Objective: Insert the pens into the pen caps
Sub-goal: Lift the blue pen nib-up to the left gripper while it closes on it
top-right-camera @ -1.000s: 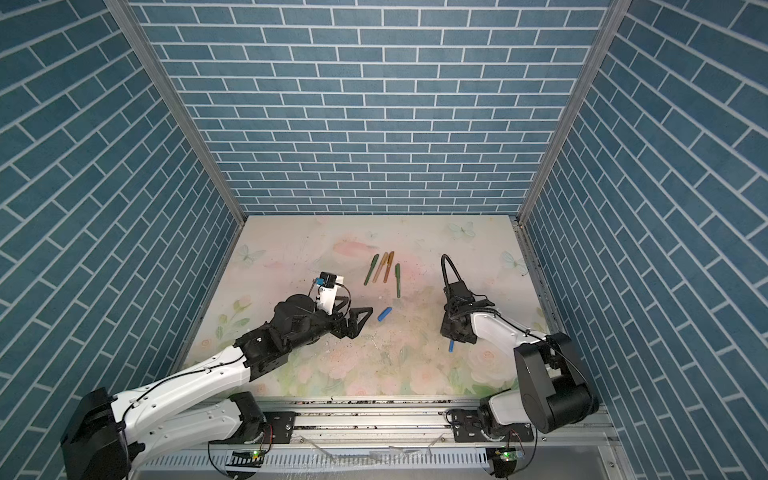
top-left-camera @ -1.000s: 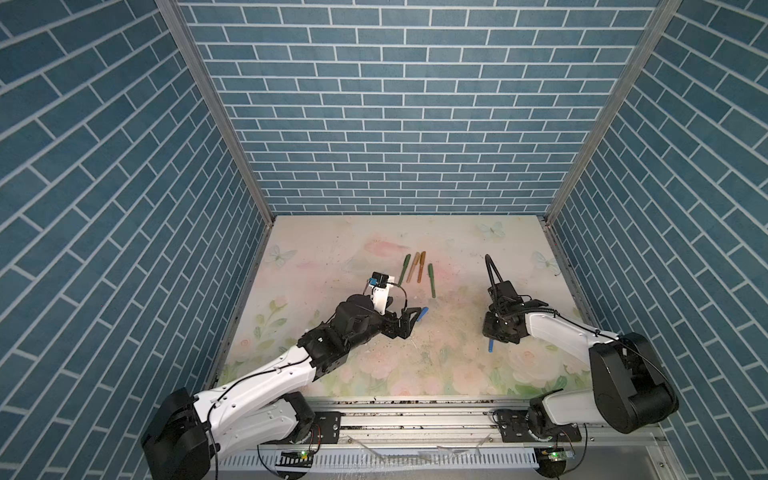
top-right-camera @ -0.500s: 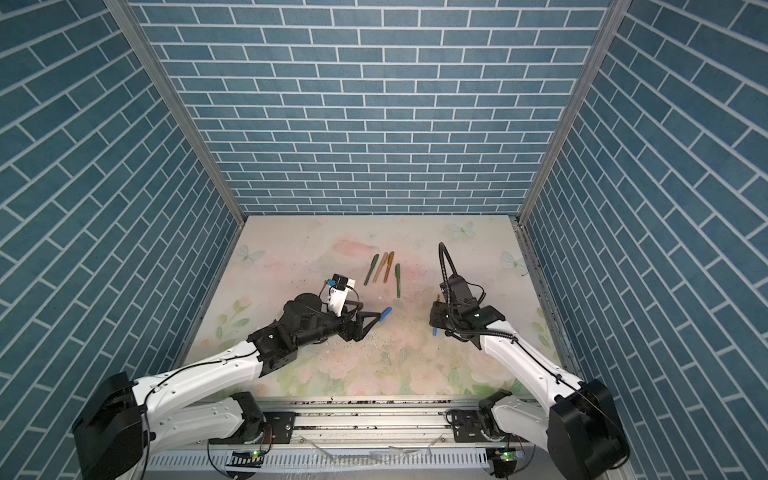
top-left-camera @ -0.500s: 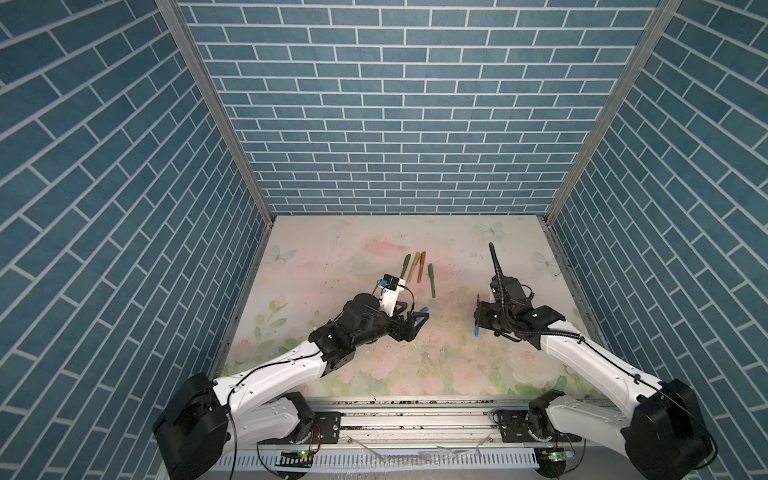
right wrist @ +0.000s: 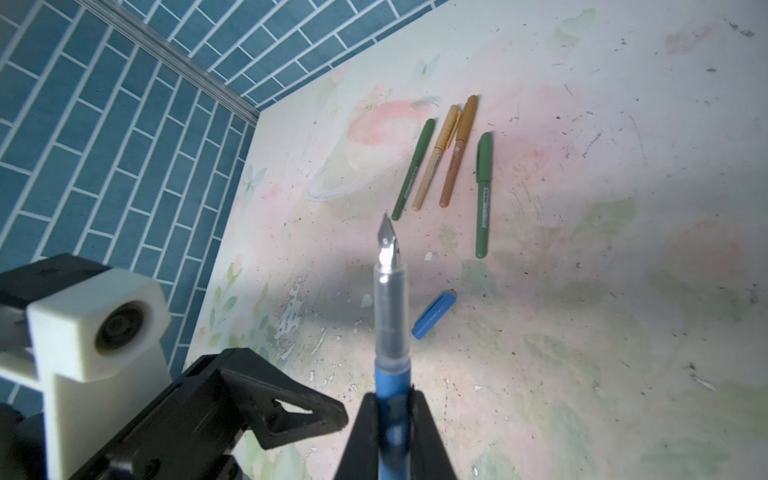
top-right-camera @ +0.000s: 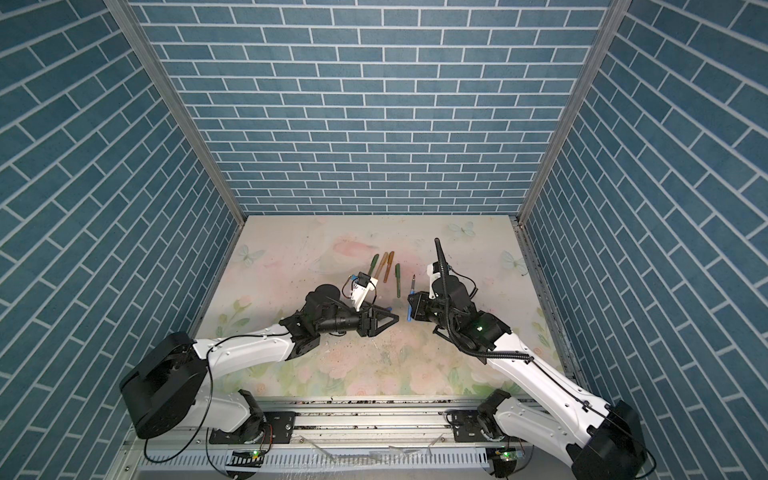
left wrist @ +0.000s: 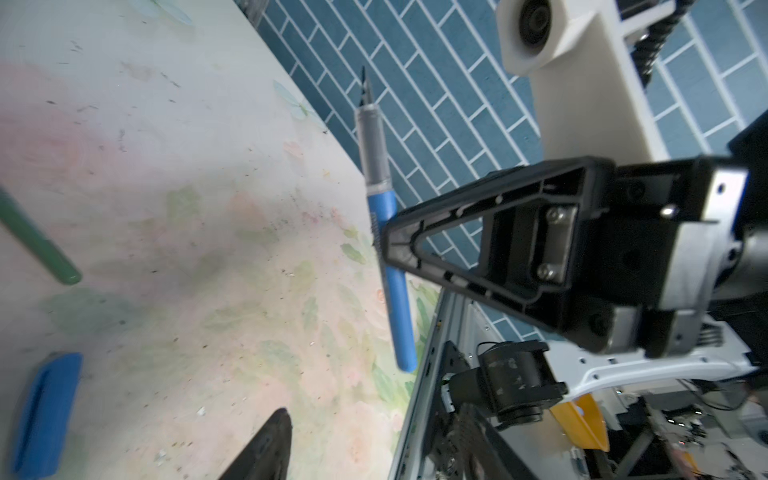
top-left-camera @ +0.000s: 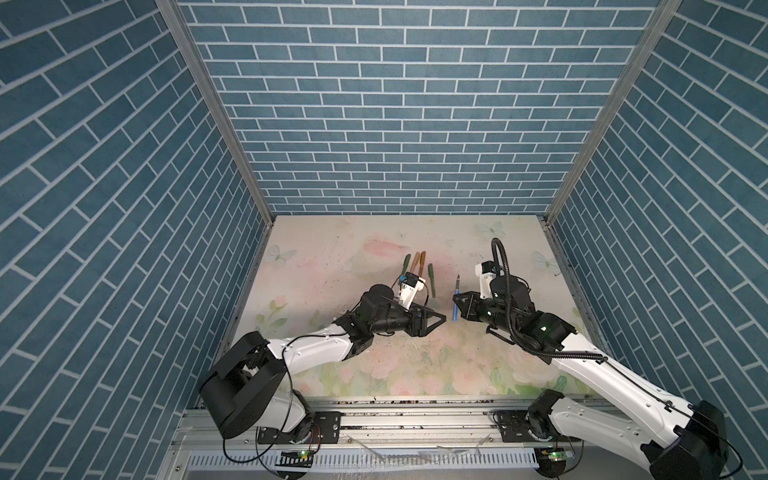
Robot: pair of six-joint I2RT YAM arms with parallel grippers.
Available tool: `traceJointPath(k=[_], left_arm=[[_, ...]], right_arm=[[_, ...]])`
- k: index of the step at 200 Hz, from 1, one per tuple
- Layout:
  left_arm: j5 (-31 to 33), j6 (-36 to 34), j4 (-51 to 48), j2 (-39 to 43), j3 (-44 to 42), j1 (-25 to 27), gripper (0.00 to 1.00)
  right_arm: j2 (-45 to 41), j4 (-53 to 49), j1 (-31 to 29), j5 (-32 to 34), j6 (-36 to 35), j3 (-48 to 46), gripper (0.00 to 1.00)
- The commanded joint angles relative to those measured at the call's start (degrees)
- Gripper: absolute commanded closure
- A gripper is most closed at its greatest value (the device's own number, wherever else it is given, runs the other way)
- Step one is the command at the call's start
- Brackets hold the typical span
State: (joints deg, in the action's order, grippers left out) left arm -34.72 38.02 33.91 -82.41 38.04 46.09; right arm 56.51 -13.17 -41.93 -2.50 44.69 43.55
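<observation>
1. Left arm (top-left-camera: 316, 353) reaches in from the near rail, over the floral tabletop (top-left-camera: 316, 257), wrist rolled sideways.
2. Four pens lie flat on the far side of the tabletop, beyond the left claw (top-left-camera: 439, 319), all with caps on. In both top views the order is left green pen (right wrist: 412, 169), tan pen (right wrist: 435, 158), amber pen (right wrist: 458, 151), right green pen (right wrist: 483, 195). The first three fan out just beside each other. The right green pen lies a bit apart, nearer the middle.
3. Blue cap (right wrist: 434, 316) lies flat on the tabletop below the left claw's tips. It is loose, nothing grips it.
4. Left claw hangs well above the tabletop, jaws apart and empty. The left wrist view shows both fingertips, blurred.
5. Blue pen (top-left-camera: 456, 305) is uncapped and held up off the tabletop, between the two claws. Its metal nib and clear grip section point toward the far wall, and the blue barrel end points back toward the near rail.
6. Right claw (right wrist: 392, 399) is clamped on the blue pen, pinching the blue barrel just behind the clear section. It faces the left claw, tips near but not touching.
7. Right arm (top-left-camera: 602, 374) comes in from the near right corner.
</observation>
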Motion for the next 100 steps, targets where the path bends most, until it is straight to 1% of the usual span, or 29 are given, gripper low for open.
traceJointPath(k=[1,60,64,100], left_arm=[[-4.54,2.96,6.14,-2.36,1.70,-0.21,0.40],[-3.84,4.81,9.86,-5.38,1.69,-0.21,0.50],[-3.71,5.02,10.12,-5.59,3.00,-0.21,0.50],[-3.41,7.25,13.71,-7.59,3.60,-0.21,0.55]], right_arm=[[-1.18,4.29,-0.94,1.62,2.07,-0.77,0.95],[-0.31,5.03,-1.99,1.45,2.07,-0.92,0.95],[-0.24,5.04,-2.01,1.49,2.07,-0.87,0.95],[0.43,5.83,-2.62,1.26,2.20,-1.14,0.95]])
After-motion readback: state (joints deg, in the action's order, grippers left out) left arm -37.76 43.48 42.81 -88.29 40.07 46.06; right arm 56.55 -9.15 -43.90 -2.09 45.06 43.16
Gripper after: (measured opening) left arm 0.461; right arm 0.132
